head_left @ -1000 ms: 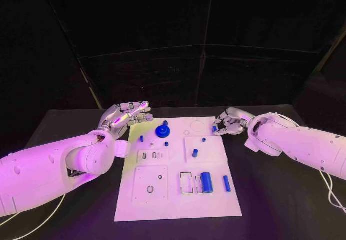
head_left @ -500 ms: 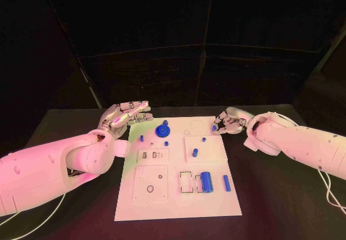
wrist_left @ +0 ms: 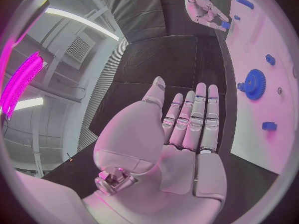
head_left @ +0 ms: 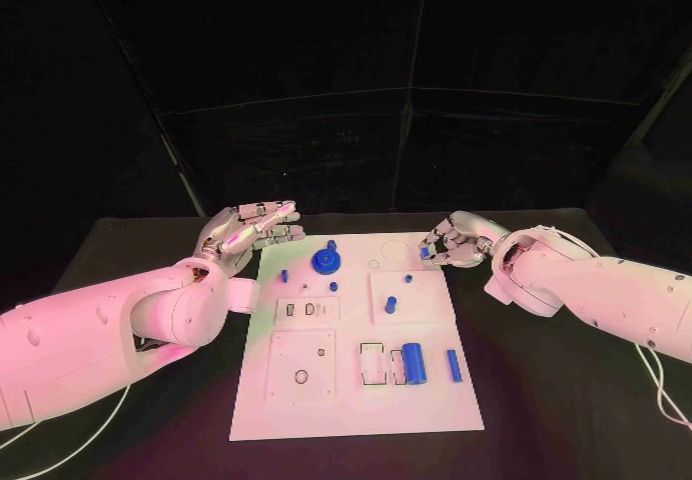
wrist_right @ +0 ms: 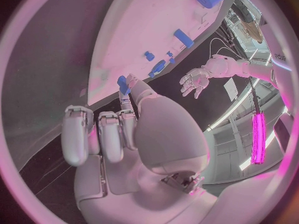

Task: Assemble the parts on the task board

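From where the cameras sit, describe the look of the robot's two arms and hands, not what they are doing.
Both arms are thick, smooth, rounded white shells. Each ends in a silver many-fingered hand: the left hand and the right hand. The fingers are built of short metallic segments, and the palms are glossy rounded plates, seen close in the wrist views. A thin pale cable hangs beside the right arm.

Head cam: high, looks down over the whole table [head_left: 577, 420] and task board [head_left: 361, 400]. Wrist cams sit close behind each palm — left hand [wrist_left: 181, 134], right hand [wrist_right: 124, 134] — facing across the board; each catches the opp. hand and board edge.
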### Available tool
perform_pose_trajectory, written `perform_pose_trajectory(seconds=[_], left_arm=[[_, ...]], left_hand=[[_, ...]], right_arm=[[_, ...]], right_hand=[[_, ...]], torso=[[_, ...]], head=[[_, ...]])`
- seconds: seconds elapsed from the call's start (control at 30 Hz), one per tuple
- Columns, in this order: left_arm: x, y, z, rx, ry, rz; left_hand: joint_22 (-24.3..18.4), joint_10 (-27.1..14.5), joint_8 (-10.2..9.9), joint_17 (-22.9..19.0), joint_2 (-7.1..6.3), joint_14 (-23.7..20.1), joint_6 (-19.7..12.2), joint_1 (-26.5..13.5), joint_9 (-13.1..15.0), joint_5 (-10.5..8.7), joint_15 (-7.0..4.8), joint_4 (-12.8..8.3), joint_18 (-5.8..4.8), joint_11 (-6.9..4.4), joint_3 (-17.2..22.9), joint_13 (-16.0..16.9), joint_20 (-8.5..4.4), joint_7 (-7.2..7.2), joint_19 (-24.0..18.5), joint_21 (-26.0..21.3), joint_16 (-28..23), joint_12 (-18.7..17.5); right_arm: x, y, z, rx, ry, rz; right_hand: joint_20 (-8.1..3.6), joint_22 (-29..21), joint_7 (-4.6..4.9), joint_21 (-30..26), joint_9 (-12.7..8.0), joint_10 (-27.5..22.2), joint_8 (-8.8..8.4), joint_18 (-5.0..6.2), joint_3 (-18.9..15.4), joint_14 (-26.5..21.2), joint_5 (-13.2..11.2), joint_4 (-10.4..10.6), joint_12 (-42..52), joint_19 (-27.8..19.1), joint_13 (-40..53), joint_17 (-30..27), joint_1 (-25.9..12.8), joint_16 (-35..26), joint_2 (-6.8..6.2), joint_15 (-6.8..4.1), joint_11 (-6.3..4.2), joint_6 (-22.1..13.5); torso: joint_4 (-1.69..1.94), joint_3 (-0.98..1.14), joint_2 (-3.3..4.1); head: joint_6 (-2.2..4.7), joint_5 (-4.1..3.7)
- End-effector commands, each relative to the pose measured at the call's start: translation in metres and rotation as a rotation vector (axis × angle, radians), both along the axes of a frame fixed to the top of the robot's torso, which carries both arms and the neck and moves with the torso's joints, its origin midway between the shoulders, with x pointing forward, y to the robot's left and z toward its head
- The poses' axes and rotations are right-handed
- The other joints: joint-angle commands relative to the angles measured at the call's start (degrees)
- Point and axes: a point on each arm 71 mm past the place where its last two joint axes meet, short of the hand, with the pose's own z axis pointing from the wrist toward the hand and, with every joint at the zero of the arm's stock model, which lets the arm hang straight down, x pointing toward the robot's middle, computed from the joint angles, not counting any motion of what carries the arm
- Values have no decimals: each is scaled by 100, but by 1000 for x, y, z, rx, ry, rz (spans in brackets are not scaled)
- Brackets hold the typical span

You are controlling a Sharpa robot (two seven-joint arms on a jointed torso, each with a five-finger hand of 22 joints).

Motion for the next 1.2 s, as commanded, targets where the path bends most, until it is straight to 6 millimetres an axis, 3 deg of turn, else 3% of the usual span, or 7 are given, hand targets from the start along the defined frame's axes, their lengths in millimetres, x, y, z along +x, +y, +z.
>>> perform_pose_trajectory(seconds=[0.03, 0.2, 0.4, 0.63, 0.8, 0.87, 1.2], left_arm=[[0, 1, 2, -4, -8, -7], [0, 2, 2, -4, -9, -6], [0, 0, 2, -8, -6, -9], [0, -3, 2, -14, -4, -17], [0, -3, 2, -15, -5, -16], [0, -4, 2, -15, -6, -18], [0, -7, 2, -21, -4, -25]], left_hand=[[-10, 13, -27, -10, 53, 7, 26, -6, 2, -17, 19, -37, 76, 10, 3, 1, 17, 194, 21, -20, -38, -34], [-10, 13, -27, -10, 53, 7, 26, -6, 2, -17, 19, -37, 76, 10, 3, 1, 17, 194, 21, -20, -38, -34], [-10, 14, -27, -10, 54, 8, 27, -7, 2, -17, 19, -38, 76, 10, 3, 1, 17, 193, 21, -20, -38, -34], [-11, 17, -26, -10, 56, 9, 30, -8, 3, -18, 18, -39, 76, 9, 3, 1, 17, 193, 22, -20, -37, -33], [-12, 23, -24, -10, 59, 11, 34, -9, 3, -18, 17, -41, 76, 8, 4, 2, 17, 192, 23, -19, -37, -30], [-12, 23, -24, -10, 59, 11, 34, -9, 3, -18, 17, -41, 76, 8, 4, 2, 17, 192, 23, -19, -37, -30], [-13, 33, -22, -11, 65, 13, 42, -10, 5, -18, 16, -45, 76, 6, 5, 3, 16, 190, 25, -19, -37, -27]], right_arm=[[-7, 7, 10, -1, -78, -80], [-22, 28, 18, -8, -107, -84], [-35, 72, 21, -10, -89, -36], [-41, 125, 18, -15, -49, 50], [-48, 150, 7, -29, -22, 93], [-51, 157, 2, -38, -9, 102], [-64, 183, -17, -69, 22, 146]], right_hand=[[-36, 198, -34, 13, 8, -46, 13, -85, 73, 550, -1, 38, -49, -2, 651, 1346, -83, 34, 50, -41, -40, 63], [-40, 204, -37, 14, 4, -74, 10, -86, 107, 555, 15, 44, -83, 1, 615, 1373, -109, 43, 59, -44, -44, 63], [-42, 210, -38, 16, 3, -75, 10, -87, 115, 557, 18, 49, -87, 5, 613, 1380, -128, 46, 55, -45, -46, 66], [-45, 197, -38, 10, -1, -89, 5, -85, 141, 552, 14, 65, -107, -2, 594, 1360, -168, 38, 61, -48, -47, 60], [-45, 197, -38, 10, -1, -89, 5, -85, 141, 552, 14, 65, -107, -2, 594, 1360, -168, 38, 61, -48, -47, 60], [-46, 203, -38, 12, -4, -84, 1, -86, 156, 551, 20, 72, -104, 1, 599, 1357, -185, 37, 68, -48, -47, 55], [-47, 202, -37, 11, -7, -84, -3, -86, 167, 548, 16, 79, -106, 1, 600, 1343, -212, 32, 58, -48, -46, 50]], torso=[[-13, -21, -16], [-13, -45, -32], [4, -66, -40], [51, -121, -45], [15, -106, -51], [17, -114, -53], [25, -89, -43]], head=[[10, -8], [14, 1], [4, 32], [-54, 98], [-105, 209], [-121, 222], [-167, 292]])
